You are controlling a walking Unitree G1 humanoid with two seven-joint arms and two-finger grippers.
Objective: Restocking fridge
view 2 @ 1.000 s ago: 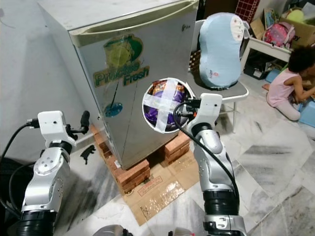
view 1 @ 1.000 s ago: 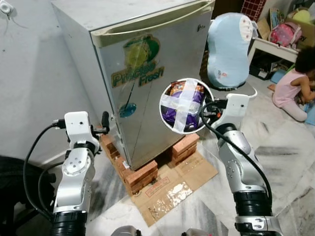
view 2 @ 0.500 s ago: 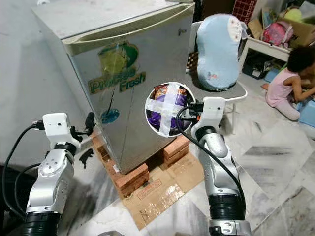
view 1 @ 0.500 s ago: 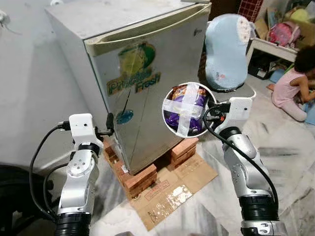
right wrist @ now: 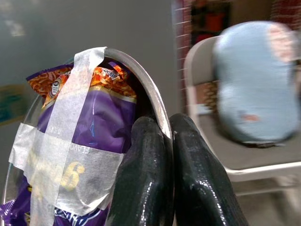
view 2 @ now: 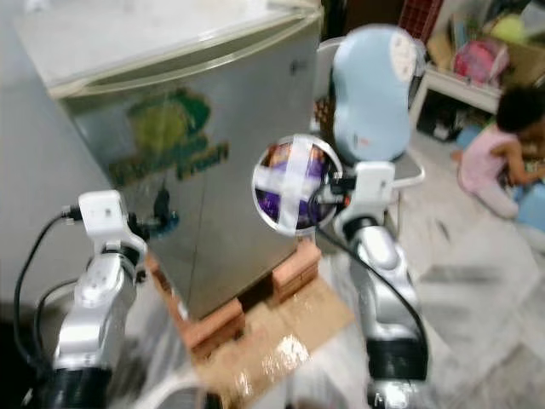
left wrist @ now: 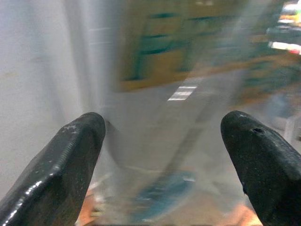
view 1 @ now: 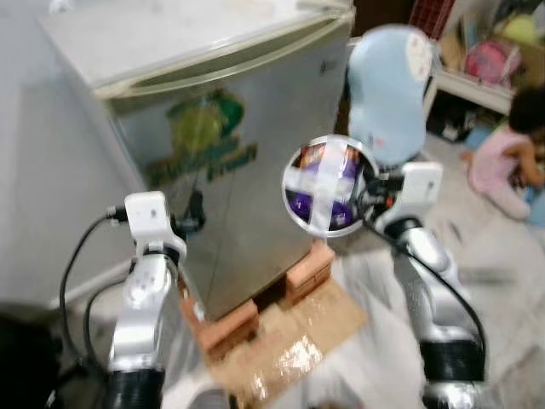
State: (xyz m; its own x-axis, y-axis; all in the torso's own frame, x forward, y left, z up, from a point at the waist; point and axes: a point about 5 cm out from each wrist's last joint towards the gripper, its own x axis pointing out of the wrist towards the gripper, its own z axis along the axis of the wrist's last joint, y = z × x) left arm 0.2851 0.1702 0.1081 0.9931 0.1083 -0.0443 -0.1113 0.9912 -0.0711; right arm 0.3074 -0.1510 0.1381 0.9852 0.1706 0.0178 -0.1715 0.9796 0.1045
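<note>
A small silver fridge (view 1: 213, 153) with a green and yellow sticker stands on bricks, its door closed. My right gripper (right wrist: 169, 141) is shut on the rim of a metal bowl (view 1: 328, 183) that holds a purple snack packet taped in with a white cross. The bowl (right wrist: 84, 141) hangs in front of the fridge's right edge. My left gripper (left wrist: 162, 141) is open, its black fingers (left wrist: 61, 169) wide apart and pointed at the fridge's lower left side, close to it. The views are blurred.
Bricks (view 1: 306, 264) and a cardboard sheet (view 1: 289, 341) lie under the fridge. A folding chair with a pale blue cushion (view 1: 387, 85) stands just right of it. A child in pink (view 1: 502, 153) sits on the floor at far right, by cluttered shelves.
The camera has moved closer and turned, so the fridge looms larger and blurred. Both arms have moved forward with it; the bowl stays in the right gripper.
</note>
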